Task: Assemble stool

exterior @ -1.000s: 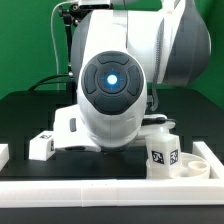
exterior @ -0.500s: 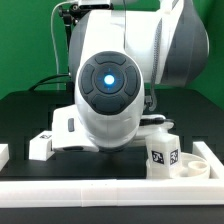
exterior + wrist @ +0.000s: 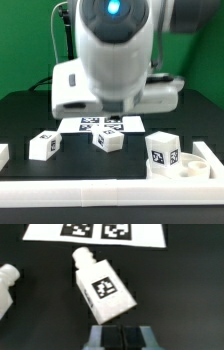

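At the centre of the exterior view, one stool leg (image 3: 108, 140) lies on the black bench (image 3: 30, 115), just in front of the marker board (image 3: 101, 125). In the wrist view it lies askew with a tag facing up. A second leg (image 3: 42, 146) lies at the lower left, well apart. A third leg (image 3: 163, 150) stands upright at the lower right, in the round seat (image 3: 205, 158). A long white rim bar (image 3: 100, 190) runs along the bottom edge. The fingers (image 3: 106, 335) are pressed together, holding nothing, clear of the centre leg.
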Robot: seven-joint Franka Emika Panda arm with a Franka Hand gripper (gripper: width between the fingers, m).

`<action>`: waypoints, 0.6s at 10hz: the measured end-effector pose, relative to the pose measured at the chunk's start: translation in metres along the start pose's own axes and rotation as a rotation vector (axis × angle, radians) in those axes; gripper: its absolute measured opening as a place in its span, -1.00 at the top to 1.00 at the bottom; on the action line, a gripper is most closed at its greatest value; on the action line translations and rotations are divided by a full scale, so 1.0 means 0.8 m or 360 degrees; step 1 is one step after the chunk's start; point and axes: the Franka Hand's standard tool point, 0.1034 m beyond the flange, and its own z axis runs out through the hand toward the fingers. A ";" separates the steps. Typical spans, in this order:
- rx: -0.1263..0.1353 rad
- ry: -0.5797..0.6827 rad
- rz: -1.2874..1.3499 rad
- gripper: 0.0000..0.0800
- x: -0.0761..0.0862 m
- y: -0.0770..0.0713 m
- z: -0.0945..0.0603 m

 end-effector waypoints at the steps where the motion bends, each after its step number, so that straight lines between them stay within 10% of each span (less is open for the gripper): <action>1: -0.0007 0.0034 -0.0014 1.00 -0.006 -0.004 -0.014; 5: -0.0019 0.0332 -0.0010 1.00 0.013 0.000 -0.027; 6: -0.0017 0.0321 -0.0008 0.74 0.013 0.001 -0.024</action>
